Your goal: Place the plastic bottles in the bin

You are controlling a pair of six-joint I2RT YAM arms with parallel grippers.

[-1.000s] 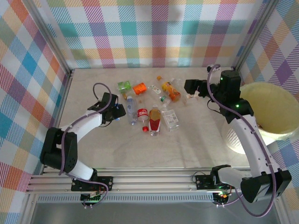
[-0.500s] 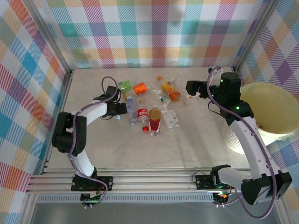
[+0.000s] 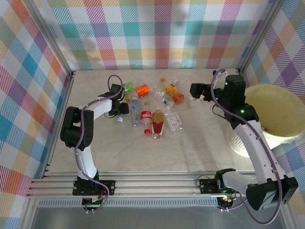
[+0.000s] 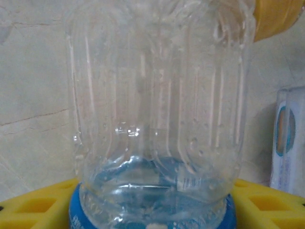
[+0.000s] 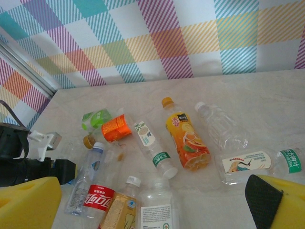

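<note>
Several plastic bottles lie in a cluster on the table's far middle: a green one (image 3: 126, 87), a crushed orange one (image 3: 142, 90), an orange-juice bottle (image 3: 175, 93), a red-labelled cola bottle (image 3: 145, 117). My left gripper (image 3: 123, 109) is open at the cluster's left edge. A clear bottle with a blue label (image 4: 157, 109) lies between its yellow fingers (image 4: 28, 205), undented. My right gripper (image 3: 194, 89) hovers open and empty to the right of the bottles. From there I see the juice bottle (image 5: 187, 140) and the cola bottle (image 5: 97, 202). The pale yellow-green bin (image 3: 279, 114) stands at the far right.
A white object (image 3: 238, 140) sits under the bin's near-left side. Checked walls close the table on three sides, with a metal post (image 3: 66, 95) along the left. Bare marble table (image 3: 152, 152) stretches between the bottles and the arm bases.
My left gripper has moved away from the bases and right, up to the blue-labelled bottle, with the arm folding in behind it. The right arm has hardly moved.
</note>
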